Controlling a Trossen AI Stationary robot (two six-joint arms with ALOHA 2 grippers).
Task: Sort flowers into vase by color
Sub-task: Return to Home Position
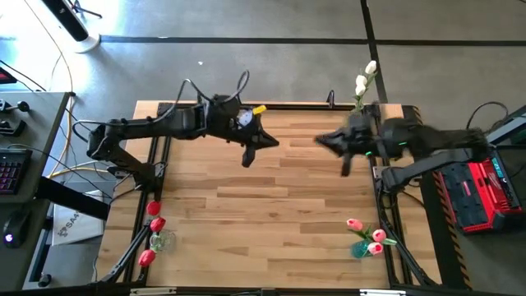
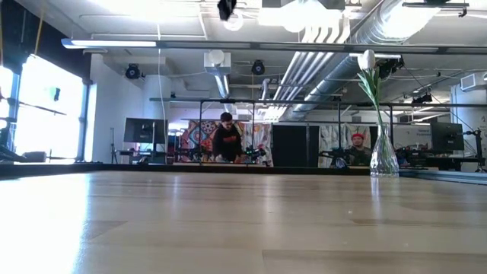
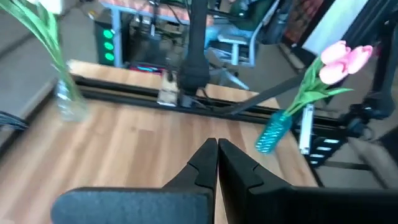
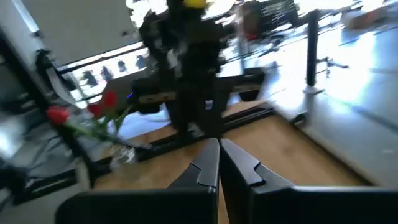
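Note:
Three red tulips [image 1: 156,224] stand with their stems in a clear vase [image 1: 162,241] at the near left corner; they also show in the right wrist view [image 4: 59,114]. Pink tulips [image 1: 367,234] stand in a blue vase [image 3: 273,132] at the near right. White tulips [image 1: 364,80] stand in a clear vase [image 2: 383,157] at the far right edge. My left gripper [image 1: 265,141] is shut above the table's middle, its shut fingers [image 3: 216,150] holding nothing. My right gripper [image 1: 323,141] faces it from the right, also shut with nothing between its fingers [image 4: 219,150].
Black frame rails [image 1: 386,214] run along the table's left, right and far edges. A red case [image 1: 485,193] sits off the right side, and a desk with a keyboard [image 1: 10,168] off the left. Two people [image 2: 227,138] are in the room beyond the far edge.

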